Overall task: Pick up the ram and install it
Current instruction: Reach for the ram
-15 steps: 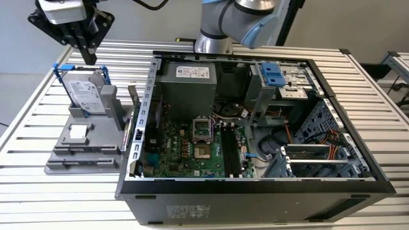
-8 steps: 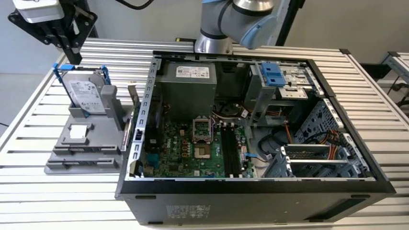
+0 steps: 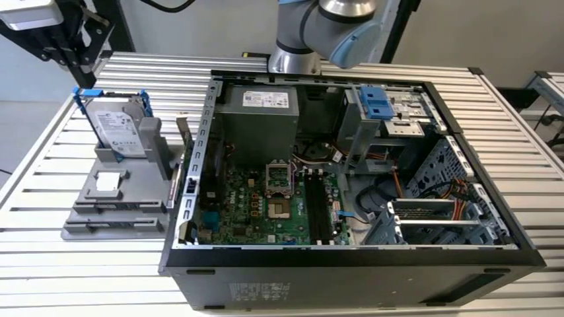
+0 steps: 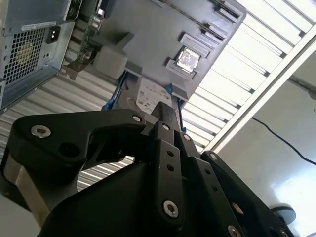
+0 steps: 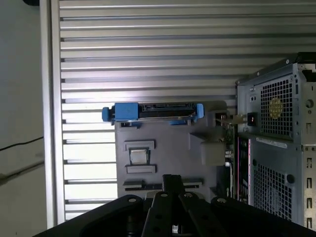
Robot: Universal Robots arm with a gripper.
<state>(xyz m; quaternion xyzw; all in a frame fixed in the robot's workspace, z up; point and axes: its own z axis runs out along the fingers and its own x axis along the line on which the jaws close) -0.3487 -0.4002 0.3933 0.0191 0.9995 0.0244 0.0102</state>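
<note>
The ram (image 3: 176,182) stands on edge in a slot at the near end of the grey fixture (image 3: 115,198). In the first wrist view an expansion card shows as a thin green board edge between the fixture and the case. The black memory slots (image 3: 316,211) lie on the green motherboard inside the case. My gripper (image 5: 171,178) hangs high above the fixture (image 5: 168,148), apart from everything and holding nothing I can see. In the second wrist view the gripper (image 4: 165,109) points down at the fixture.
A silver hard drive in a blue frame (image 3: 119,125) stands at the fixture's far end, and a small square chip (image 3: 107,181) lies on the fixture. The arm (image 3: 344,20) reaches in above the case's far wall. Slatted metal table (image 3: 53,264) surrounds everything.
</note>
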